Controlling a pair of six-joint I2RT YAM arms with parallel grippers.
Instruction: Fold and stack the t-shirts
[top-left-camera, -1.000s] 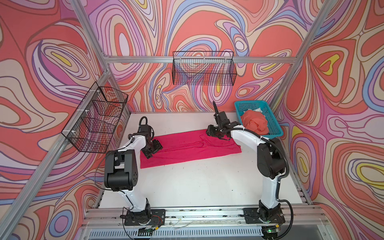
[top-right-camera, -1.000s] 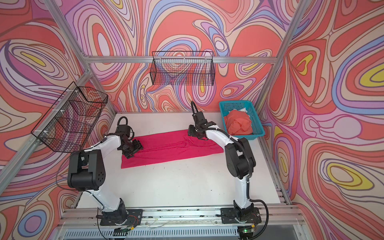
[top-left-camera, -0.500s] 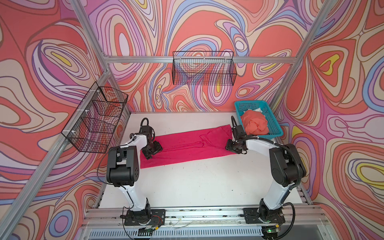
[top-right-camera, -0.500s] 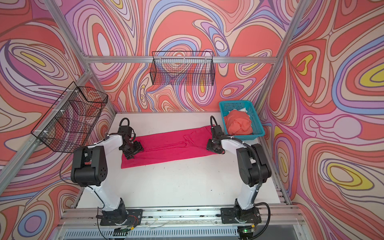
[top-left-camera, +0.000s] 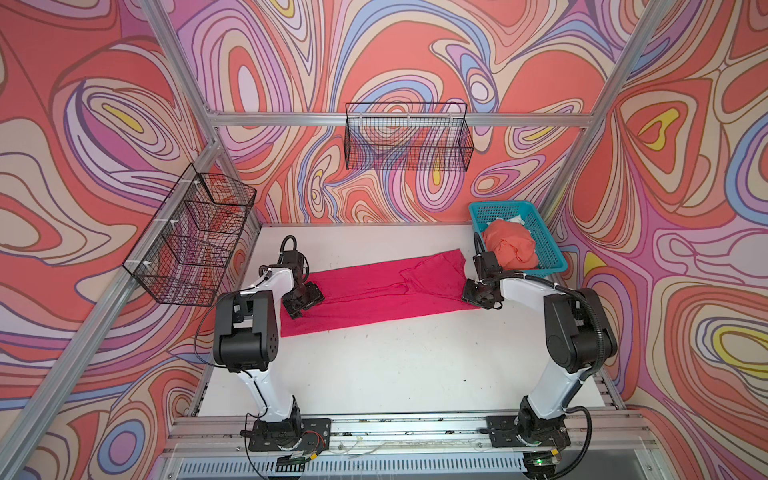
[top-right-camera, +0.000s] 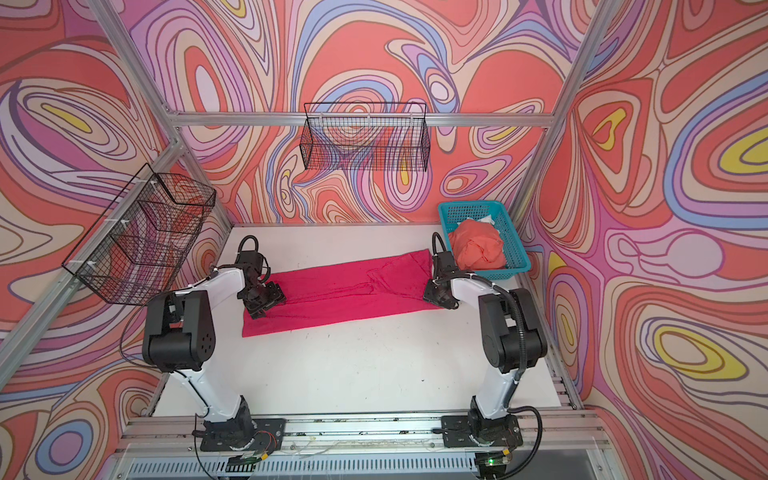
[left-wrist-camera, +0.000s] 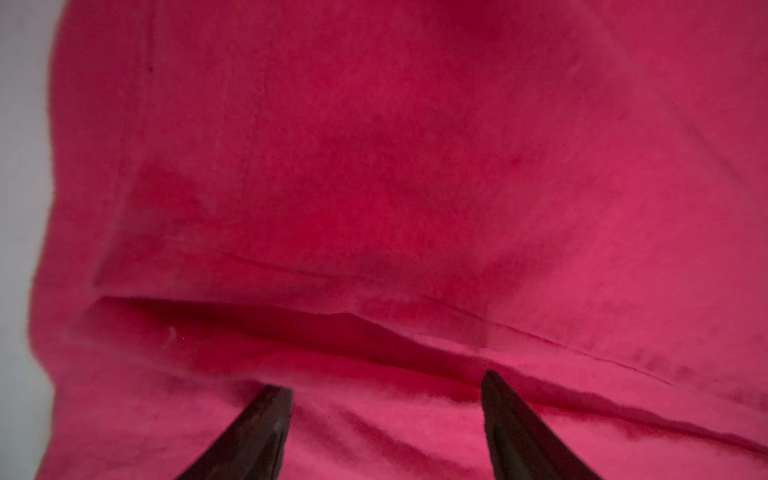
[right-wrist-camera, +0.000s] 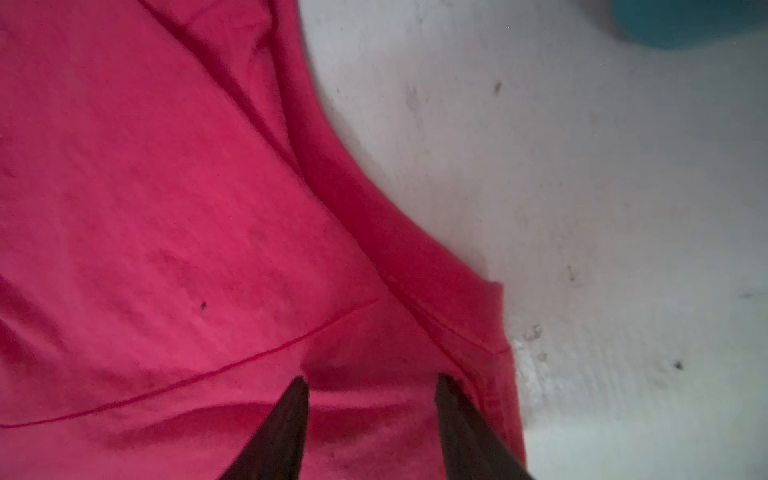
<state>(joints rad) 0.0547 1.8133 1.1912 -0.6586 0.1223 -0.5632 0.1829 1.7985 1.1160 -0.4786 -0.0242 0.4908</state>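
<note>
Right gripper has just swept out from the middle of the pink shirt to its right end. It now sits low on the near right corner, centre-right in both top views, just short of the teal basket. The cloth stayed where it was. A second ago the arm hid some of the shirt's right part, and now that part is in view, its far corner reaching up toward the basket. I read the strip as about ready for a crosswise fold, though nothing is stacked yet. The right jaws stand about half apart in the wrist view, tips down on the cloth by the hemmed edge, with no fold pinched between them. Left gripper has barely moved since the earlier frame and is parked on the shirt's left end, centre-left in a top view. Its jaws are wide, tips over a soft ridge, nothing clamped. The pink shirt lies flat on the white table as a long strip, slanting up to the right. The orange shirt is unchanged, crumpled in the basket at the upper right.
</note>
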